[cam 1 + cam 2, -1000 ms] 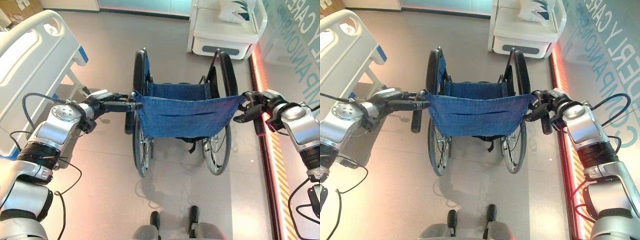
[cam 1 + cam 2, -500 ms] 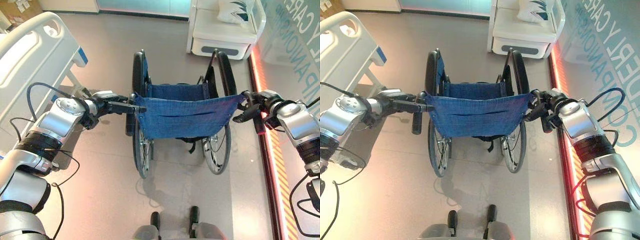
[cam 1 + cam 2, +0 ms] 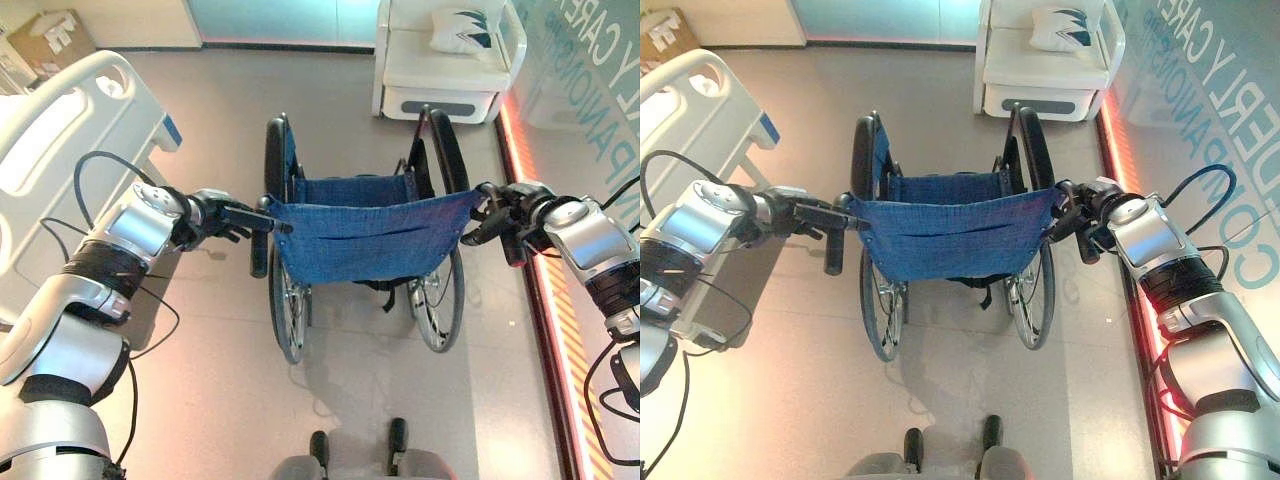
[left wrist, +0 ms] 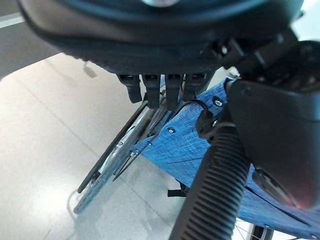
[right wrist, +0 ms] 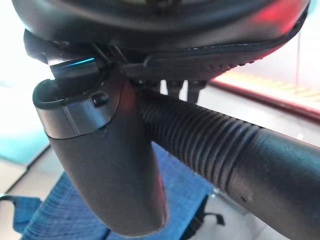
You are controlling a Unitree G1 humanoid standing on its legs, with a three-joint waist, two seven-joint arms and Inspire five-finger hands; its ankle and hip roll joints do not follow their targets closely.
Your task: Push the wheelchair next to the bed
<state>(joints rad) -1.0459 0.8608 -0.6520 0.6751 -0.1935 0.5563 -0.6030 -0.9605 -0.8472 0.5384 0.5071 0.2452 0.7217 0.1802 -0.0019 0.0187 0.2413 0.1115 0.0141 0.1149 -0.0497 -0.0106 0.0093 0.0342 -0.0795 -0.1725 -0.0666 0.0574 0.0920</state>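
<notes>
The wheelchair, with a blue cloth back and seat, stands right in front of me, seen from behind. My left hand reaches its left push handle; the fingers lie straight, off to one side of the ribbed grip and the thumb sits beside it. My right hand is open round the right push handle, its thumb lying over the ribbed grip. The white bed stands to the left, its footboard level with the wheelchair's left wheel and about an arm's length away.
A white armchair with a cushion stands straight ahead beyond the wheelchair. A glass wall with a red-lit floor strip runs close along the right. A cardboard box sits in the far left corner. Bare floor lies between bed and wheelchair.
The whole view has shifted, bringing more of the far wall and the box into sight. Both hands stay on the handles; the left arm is drawn in closer, and the wheelchair has edged slightly forward.
</notes>
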